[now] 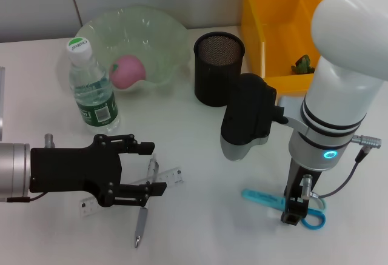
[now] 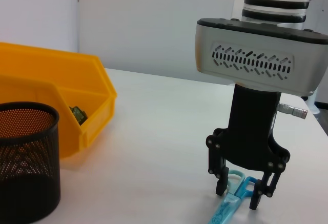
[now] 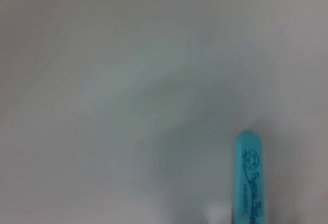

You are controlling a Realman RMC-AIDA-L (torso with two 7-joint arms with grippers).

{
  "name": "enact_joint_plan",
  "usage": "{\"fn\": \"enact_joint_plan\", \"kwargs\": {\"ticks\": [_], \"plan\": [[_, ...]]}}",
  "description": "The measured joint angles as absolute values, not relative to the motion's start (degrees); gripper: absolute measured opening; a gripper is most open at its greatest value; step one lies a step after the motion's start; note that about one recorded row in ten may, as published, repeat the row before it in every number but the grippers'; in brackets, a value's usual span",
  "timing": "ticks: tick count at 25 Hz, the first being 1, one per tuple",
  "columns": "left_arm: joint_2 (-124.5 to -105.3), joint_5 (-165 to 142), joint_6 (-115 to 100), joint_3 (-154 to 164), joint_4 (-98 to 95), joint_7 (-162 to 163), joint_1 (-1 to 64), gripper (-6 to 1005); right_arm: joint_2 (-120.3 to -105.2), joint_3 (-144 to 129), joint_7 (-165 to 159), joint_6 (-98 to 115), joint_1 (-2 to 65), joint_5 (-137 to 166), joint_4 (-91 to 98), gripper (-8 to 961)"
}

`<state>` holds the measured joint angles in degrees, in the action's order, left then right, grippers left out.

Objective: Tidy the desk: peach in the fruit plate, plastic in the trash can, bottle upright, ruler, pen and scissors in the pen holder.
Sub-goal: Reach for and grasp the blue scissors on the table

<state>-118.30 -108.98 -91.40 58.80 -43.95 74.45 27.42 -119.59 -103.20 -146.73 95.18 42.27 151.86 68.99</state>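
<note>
Scissors (image 1: 267, 199) light blue, flat on table; right end effector (image 2: 244, 192) closed on handles; left end effector (image 1: 148, 169) open over ruler (image 1: 173, 176).

Upper left of the head view: plate (image 1: 159, 40) with peach (image 1: 128, 71) inside, bottle (image 1: 91, 86) upright just in front. Top centre: pen holder (image 1: 218, 68); to its right, in the upper right corner, bin (image 1: 276, 34) holding a scrap (image 1: 301, 65). Lower left: left gripper (image 1: 148, 171) above crossed ruler (image 1: 173, 177) and pen (image 1: 141, 222) on the surface (image 1: 200, 228). Lower right: right gripper (image 1: 294, 215) down over scissors (image 1: 260, 197), fingers (image 2: 221, 185) on either side of the handles.
</note>
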Motion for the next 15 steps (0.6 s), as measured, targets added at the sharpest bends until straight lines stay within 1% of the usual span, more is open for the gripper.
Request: {"fn": "enact_joint_plan", "kwargs": {"ticks": [15], "plan": [[-118.30,-108.98,-91.50,58.80,-43.95,74.87,27.44,781,-119.62,-103.41,-147.31,95.19,42.18,152.39,69.59,469]]}}
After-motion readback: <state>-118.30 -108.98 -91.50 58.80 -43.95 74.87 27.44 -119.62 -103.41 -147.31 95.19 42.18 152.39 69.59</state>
